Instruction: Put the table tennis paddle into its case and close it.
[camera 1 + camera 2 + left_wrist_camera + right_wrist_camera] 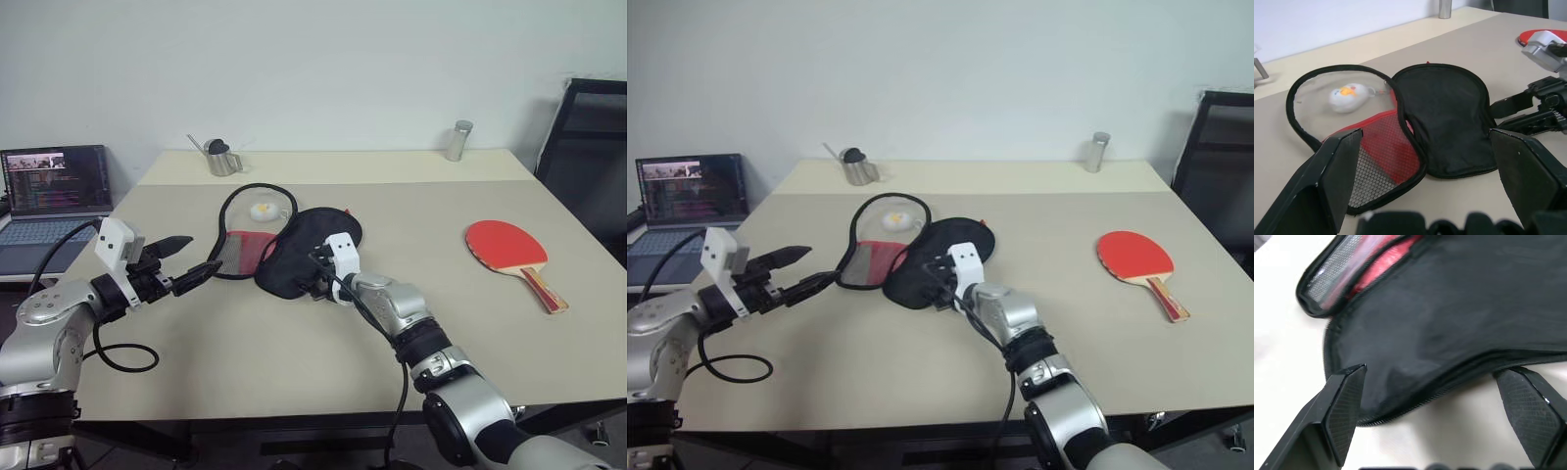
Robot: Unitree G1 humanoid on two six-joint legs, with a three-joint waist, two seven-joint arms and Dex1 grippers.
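Observation:
The case point(309, 250) lies unzipped and spread open at the table's middle, its black half to the right and its red mesh-pocket half point(245, 251) to the left. The table tennis paddle point(507, 247) lies red face up far to the right, handle toward the near edge. My right gripper point(313, 273) is open at the black half's near edge; in the right wrist view its fingers point(1344, 406) stand either side of that edge point(1449, 318). My left gripper point(188, 261) is open, hovering just left of the mesh half point(1386, 156), apart from it.
A small white object with a yellow spot point(262, 211) lies on the case's clear flap. A metal cup point(223, 159) and a metal cylinder point(458, 140) stand at the table's far edge. A laptop point(54, 191) sits at left, a black chair point(588, 147) at right.

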